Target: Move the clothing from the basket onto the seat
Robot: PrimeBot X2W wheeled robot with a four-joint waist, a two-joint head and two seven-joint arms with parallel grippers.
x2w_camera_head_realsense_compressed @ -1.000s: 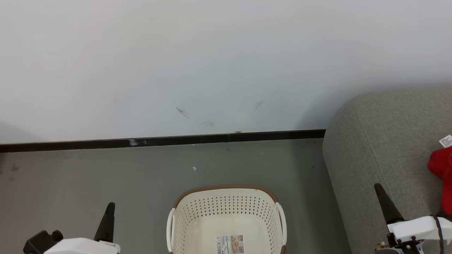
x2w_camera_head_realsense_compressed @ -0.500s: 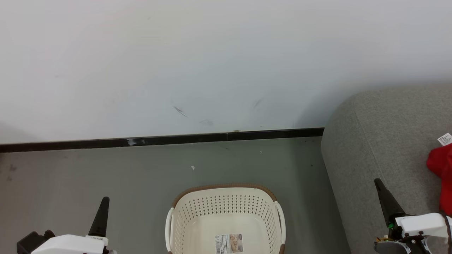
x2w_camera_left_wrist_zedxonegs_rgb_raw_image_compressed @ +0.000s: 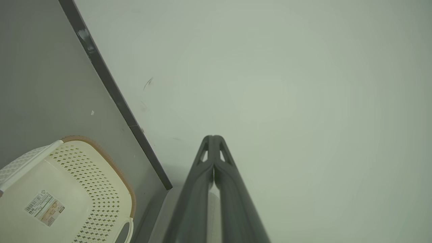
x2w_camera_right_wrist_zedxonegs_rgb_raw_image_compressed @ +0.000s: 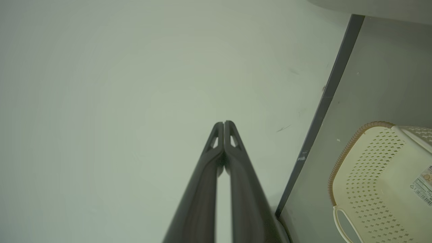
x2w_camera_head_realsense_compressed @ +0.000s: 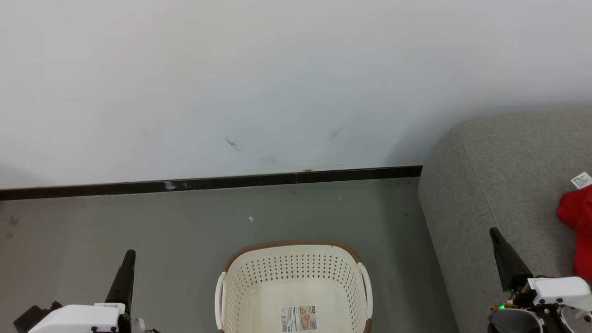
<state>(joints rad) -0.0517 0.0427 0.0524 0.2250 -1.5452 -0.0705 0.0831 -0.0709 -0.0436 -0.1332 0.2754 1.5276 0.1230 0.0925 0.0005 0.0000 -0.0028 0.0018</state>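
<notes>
Cream basket on grey floor near seat, white wall behind.

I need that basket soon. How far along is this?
Looks done: the basket holds only its label, and red clothing lies on the seat. In hand: nothing; left gripper and right gripper are shut, empty. Left: nothing visible, though its near end is cropped.

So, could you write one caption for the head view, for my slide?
Empty basket on the floor; red clothing lies on the grey seat.
</notes>
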